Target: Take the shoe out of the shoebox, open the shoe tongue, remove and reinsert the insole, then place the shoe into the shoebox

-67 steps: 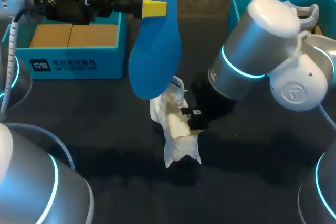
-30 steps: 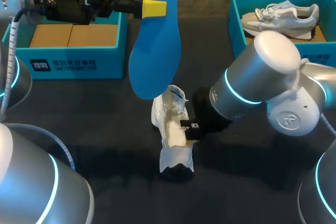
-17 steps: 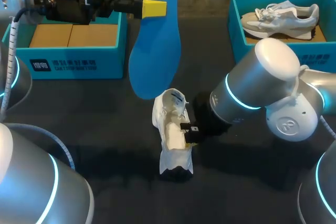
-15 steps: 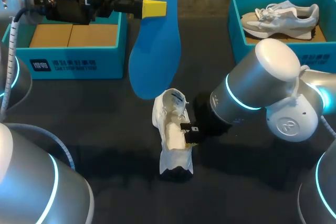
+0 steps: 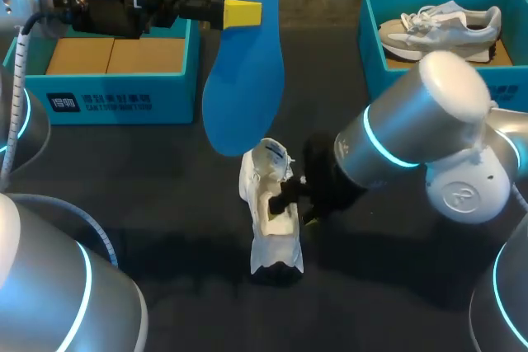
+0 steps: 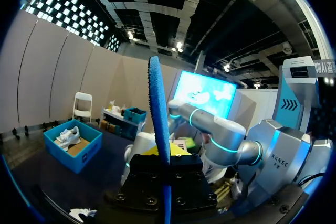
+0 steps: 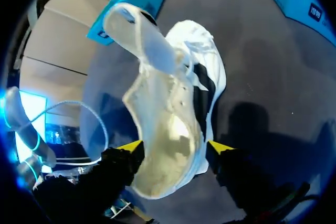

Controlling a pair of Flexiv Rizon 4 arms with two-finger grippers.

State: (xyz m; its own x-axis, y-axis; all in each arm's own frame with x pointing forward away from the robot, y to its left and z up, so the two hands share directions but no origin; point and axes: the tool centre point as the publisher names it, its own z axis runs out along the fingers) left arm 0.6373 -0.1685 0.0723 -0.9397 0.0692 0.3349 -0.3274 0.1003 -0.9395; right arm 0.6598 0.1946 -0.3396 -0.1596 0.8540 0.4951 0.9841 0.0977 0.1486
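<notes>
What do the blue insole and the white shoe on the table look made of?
The insole: likely foam, matte blue; thin, flat and unbent though gripped at one spot. The shoe: seemingly soft white textile upper, matte, its tongue folding limply back; exact fabric unclear.

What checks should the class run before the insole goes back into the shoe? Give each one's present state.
1. insole gripped by left claw: ok, held upright and clear of the table.
2. shoe resting on the table: ok.
3. tongue pulled back and the shoe's opening bare: ok.
4. right claw bracing the shoe firmly: not ok, it is opening.
5. Insole lowered to the opening: not ok, it hangs high above the table.
</notes>
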